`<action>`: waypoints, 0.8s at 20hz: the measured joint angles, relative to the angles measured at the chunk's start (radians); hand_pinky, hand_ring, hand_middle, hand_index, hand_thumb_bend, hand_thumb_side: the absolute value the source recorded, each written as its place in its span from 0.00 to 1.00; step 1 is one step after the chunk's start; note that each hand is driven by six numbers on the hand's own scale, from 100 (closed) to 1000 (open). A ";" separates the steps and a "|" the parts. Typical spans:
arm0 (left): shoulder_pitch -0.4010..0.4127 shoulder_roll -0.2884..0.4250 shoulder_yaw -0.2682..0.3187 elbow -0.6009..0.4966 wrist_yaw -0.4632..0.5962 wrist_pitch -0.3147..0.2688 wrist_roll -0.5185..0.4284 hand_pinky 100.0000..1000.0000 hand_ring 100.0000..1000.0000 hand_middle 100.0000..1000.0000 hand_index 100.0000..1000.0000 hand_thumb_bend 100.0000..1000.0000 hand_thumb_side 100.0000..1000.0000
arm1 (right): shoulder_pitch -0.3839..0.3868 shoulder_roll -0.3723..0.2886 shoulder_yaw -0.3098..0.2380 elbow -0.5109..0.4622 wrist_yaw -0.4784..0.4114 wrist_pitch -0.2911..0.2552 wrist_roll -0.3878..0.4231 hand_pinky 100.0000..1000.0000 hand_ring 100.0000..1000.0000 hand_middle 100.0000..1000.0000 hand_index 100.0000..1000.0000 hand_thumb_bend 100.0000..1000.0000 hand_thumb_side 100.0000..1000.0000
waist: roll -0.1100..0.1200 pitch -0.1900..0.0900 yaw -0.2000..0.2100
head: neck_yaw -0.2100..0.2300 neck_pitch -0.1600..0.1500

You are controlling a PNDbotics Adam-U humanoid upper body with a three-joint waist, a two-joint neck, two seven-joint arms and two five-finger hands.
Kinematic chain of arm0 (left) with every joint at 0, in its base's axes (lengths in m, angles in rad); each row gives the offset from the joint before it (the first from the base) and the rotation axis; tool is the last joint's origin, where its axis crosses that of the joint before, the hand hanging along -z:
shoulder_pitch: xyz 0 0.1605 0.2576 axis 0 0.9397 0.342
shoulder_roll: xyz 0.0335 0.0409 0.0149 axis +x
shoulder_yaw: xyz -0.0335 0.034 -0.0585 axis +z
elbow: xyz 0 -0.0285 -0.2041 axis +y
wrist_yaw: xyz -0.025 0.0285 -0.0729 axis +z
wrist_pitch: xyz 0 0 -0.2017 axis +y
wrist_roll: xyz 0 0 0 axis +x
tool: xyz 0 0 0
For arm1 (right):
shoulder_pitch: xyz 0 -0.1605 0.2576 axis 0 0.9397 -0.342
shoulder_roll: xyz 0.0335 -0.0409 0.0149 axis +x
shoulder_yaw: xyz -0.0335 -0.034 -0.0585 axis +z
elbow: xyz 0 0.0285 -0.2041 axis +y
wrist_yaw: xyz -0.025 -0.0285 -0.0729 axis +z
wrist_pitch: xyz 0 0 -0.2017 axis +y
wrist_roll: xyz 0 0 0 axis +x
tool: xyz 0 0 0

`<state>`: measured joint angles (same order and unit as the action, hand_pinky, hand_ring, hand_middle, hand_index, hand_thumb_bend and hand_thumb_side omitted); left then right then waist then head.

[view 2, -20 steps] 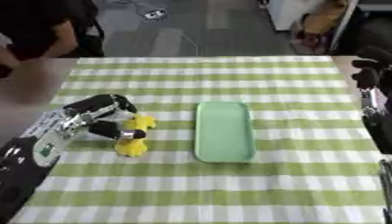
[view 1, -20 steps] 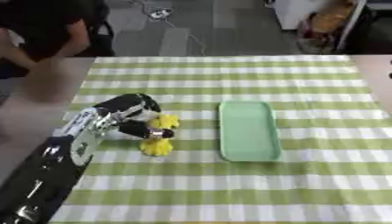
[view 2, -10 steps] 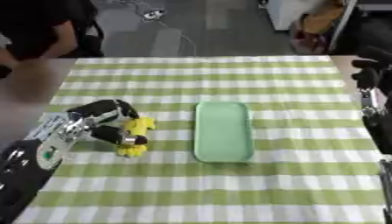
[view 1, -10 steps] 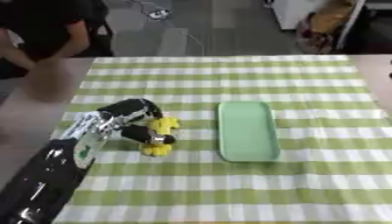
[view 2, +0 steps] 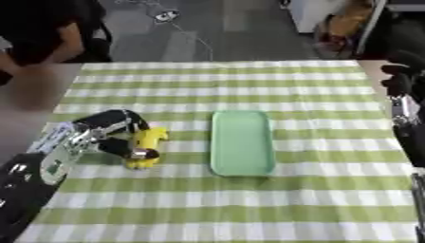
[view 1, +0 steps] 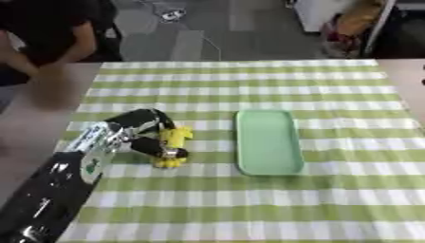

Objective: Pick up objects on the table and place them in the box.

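- The table (view 1: 348,209) carries a green-and-white checked cloth that covers it nearly edge to edge; bare tabletop shows along its left edge.
- The left arm (view 1: 58,182) comes in from the table's near left corner, black with silver parts, and slants up toward the cloth's left-middle area.
- The green tray (view 1: 267,141), a shallow rounded rectangle, lies flat near the middle of the cloth with its long side running from the near edge toward the far edge. Nothing lies in it.
- The right hand (view 2: 397,80) shows at the table's right edge in the right eye view, dark; whether its fingers are wide or curled cannot be told.
- The left hand (view 1: 143,127) has its fingers curled round the yellow toy.
- The yellow toy (view 1: 172,144) is just left of the tray and apart from it, low over the cloth; whether it touches the cloth cannot be told.
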<state>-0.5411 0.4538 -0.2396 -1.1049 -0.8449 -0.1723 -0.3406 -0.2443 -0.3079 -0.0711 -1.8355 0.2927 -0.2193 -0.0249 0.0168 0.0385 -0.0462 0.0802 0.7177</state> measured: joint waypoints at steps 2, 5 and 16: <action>0.000 0.000 0.003 0.005 -0.002 0.003 0.012 0.34 0.40 0.64 0.77 0.65 0.72 | 0.000 0.000 0.000 0.000 0.000 0.000 0.000 0.66 0.74 0.76 0.85 0.11 0.81 | 0.000 0.000 0.000 | 0.000 0.000; 0.000 -0.005 0.007 0.014 -0.002 0.011 0.027 0.17 0.29 0.57 0.74 0.58 0.64 | 0.000 0.000 0.000 0.000 0.000 0.000 0.000 0.66 0.74 0.76 0.85 0.11 0.81 | 0.000 0.001 0.000 | 0.000 0.000; -0.007 -0.037 0.018 0.056 0.056 0.069 0.179 0.00 0.00 0.11 0.23 0.49 0.38 | 0.000 0.000 0.000 0.000 0.000 0.000 0.000 0.66 0.74 0.76 0.85 0.11 0.81 | -0.001 0.005 0.001 | 0.000 0.000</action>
<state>-0.5484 0.4172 -0.2214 -1.0487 -0.7887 -0.1037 -0.1614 -0.2445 -0.3079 -0.0713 -1.8355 0.2926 -0.2193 -0.0250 0.0155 0.0437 -0.0451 0.0802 0.7177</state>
